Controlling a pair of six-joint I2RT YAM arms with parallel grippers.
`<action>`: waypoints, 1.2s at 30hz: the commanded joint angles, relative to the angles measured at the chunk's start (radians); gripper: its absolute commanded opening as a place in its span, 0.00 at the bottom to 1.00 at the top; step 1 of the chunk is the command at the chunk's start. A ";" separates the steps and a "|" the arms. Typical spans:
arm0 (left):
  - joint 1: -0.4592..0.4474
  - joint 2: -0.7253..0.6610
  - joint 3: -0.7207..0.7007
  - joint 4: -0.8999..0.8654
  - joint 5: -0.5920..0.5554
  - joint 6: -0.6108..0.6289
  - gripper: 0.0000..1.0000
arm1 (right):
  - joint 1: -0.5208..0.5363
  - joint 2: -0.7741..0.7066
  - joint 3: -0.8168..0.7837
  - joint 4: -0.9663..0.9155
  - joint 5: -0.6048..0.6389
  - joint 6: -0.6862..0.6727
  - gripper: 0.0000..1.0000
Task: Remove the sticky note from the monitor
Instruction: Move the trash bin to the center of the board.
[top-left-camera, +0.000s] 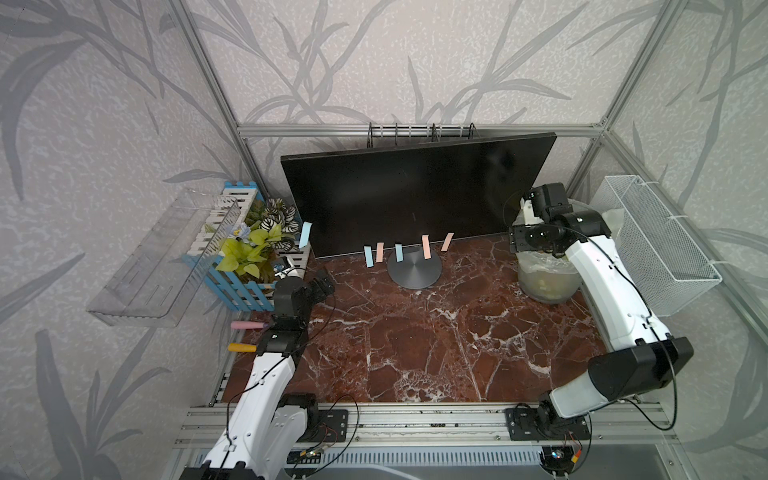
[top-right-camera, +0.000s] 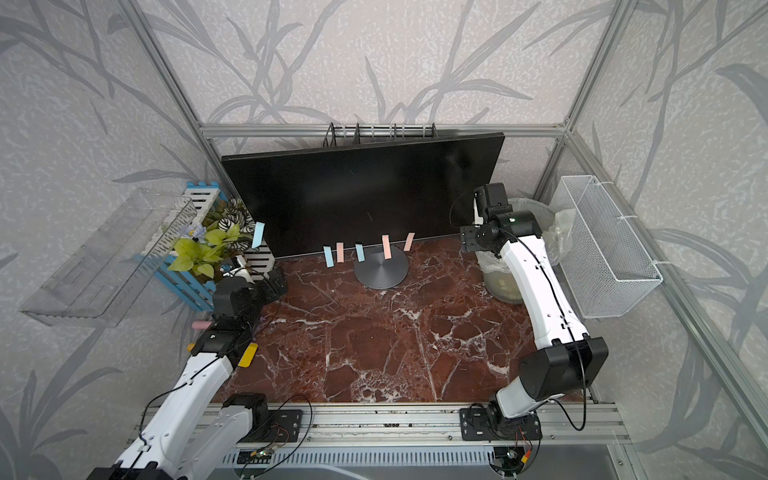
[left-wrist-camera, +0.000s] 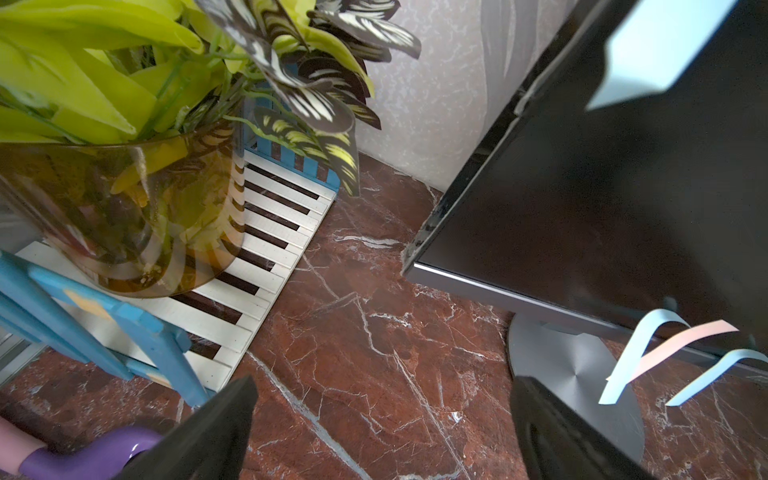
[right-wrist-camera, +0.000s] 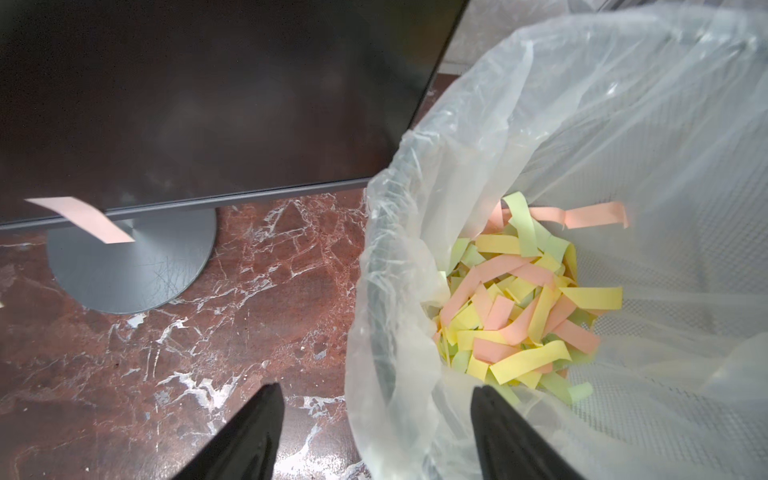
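Monitor: the wide flat black monitor (top-left-camera: 415, 195) stands on its round grey disc stand (top-left-camera: 414, 270) at the back of the red marble tabletop (top-left-camera: 415, 340).
Notes: five narrow paper sticky notes hang off its lower edge, running from a pale blue strip (top-left-camera: 368, 256) to a pink strip (top-left-camera: 447, 241). A sixth blue strip (top-left-camera: 305, 235) juts from its left edge.
Handling: expect them to be feather-light, limp and easy to crease or tear. Only the glued end holds each one.
Where to grip: pinch the free hanging tail, clear of the bezel, and peel away from the screen.
Left gripper (left-wrist-camera: 382, 399): the jaws are spread wide with nothing between them.
Left arm: you have it reaching forward with the wrist low over the tabletop, between the blue-and-white slatted planter (top-left-camera: 245, 286) and the monitor's lower corner, facing the nearest blue notes.
Right gripper (right-wrist-camera: 376, 399): the jaws stand apart and empty.
Right arm: it stretches far forward with the wrist bent down over the rim of the plastic-lined bin (right-wrist-camera: 374, 266), where many discarded strips lie.
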 joint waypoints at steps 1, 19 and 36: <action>-0.004 -0.017 0.017 0.016 0.006 0.003 1.00 | -0.007 0.022 0.016 -0.026 0.025 -0.014 0.68; -0.004 -0.025 0.013 0.036 0.013 -0.010 1.00 | -0.008 -0.017 -0.061 -0.107 0.055 -0.003 0.04; -0.004 -0.036 0.073 -0.007 0.040 -0.005 1.00 | 0.271 -0.157 -0.052 -0.283 -0.005 0.075 0.00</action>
